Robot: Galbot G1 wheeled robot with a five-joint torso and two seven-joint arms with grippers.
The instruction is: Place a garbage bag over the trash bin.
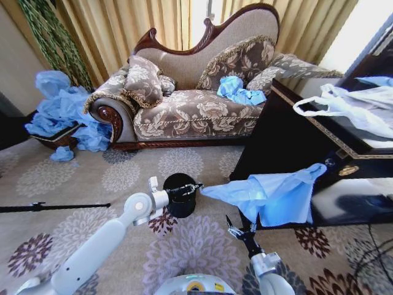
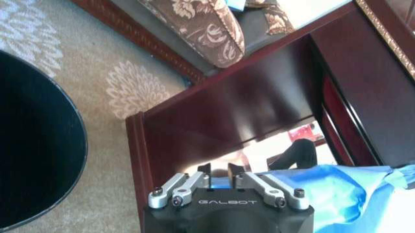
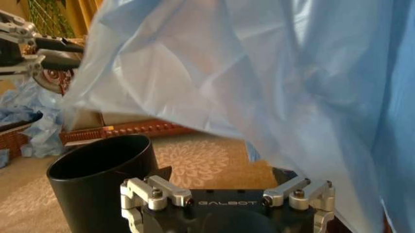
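The trash bin [image 1: 180,198] is small, black and round, and stands upright on the patterned carpet in front of the sofa; it also appears as the bin [image 2: 32,145] and the bin [image 3: 97,179] in the wrist views. My left gripper [image 1: 195,186] reaches over its rim and is opening, with one corner of the light blue garbage bag [image 1: 276,196] just by the left gripper's [image 2: 219,171] tips. The bag [image 3: 259,73] stretches rightward in the air, beside the bin. My right gripper [image 1: 239,226] is open below the bag's lower edge; the film drapes over one side of the right gripper [image 3: 224,173].
A dark wooden cabinet [image 1: 288,141] stands close on the right, with a white handled bag [image 1: 350,107] on top. The sofa [image 1: 196,110] is behind, a heap of blue bags [image 1: 61,110] at its left. A black rod [image 1: 49,207] lies on the carpet.
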